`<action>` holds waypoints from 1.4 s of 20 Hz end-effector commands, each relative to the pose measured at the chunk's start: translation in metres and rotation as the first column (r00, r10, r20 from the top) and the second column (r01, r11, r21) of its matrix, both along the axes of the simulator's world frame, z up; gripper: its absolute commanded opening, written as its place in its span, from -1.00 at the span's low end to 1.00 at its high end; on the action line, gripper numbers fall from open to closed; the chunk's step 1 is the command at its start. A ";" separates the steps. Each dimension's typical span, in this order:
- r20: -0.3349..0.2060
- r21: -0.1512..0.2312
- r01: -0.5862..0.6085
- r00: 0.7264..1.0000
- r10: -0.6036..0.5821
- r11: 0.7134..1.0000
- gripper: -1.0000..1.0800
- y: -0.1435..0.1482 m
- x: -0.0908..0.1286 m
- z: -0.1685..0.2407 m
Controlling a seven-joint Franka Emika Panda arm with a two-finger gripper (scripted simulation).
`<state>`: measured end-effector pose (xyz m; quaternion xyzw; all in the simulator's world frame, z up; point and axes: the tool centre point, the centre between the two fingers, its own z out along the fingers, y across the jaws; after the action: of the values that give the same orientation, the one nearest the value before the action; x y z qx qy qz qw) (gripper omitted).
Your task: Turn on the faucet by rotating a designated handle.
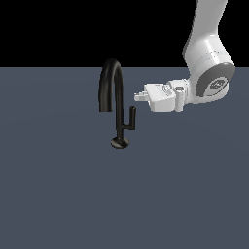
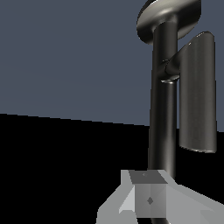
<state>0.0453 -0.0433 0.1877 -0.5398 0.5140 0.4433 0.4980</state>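
The black faucet (image 1: 117, 104) stands upright on its round base disc (image 1: 120, 142), its hooked spout curving over toward the exterior view's left. The handle (image 1: 131, 119) is a short upright rod on a stub off the stem, on the exterior view's right. My gripper (image 1: 139, 96) lies level and points at the spout from the right. It is just above and beside the handle's top, touching nothing. Its fingers look pressed together with nothing between them. In the wrist view, the stem (image 2: 162, 109), the handle (image 2: 197, 92) and the base disc (image 2: 168, 15) loom close beyond the fingertips (image 2: 148, 199).
The faucet stands on a plain blue-grey surface (image 1: 58, 194). My white arm (image 1: 209, 58) comes down from the upper right of the exterior view.
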 end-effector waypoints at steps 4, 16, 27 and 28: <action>-0.073 0.074 0.081 0.994 -0.076 0.994 -1.00 0.004 0.005 -0.029; -0.117 0.115 0.130 0.986 -0.117 0.985 -1.00 0.008 0.006 -0.046; -0.116 0.114 0.129 0.986 -0.116 0.985 -1.00 0.011 -0.010 -0.040; -0.116 0.114 0.129 0.986 -0.116 0.985 -1.00 0.011 -0.012 -0.039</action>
<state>0.0371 -0.0330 0.1470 -0.4508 0.5448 0.4710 0.5274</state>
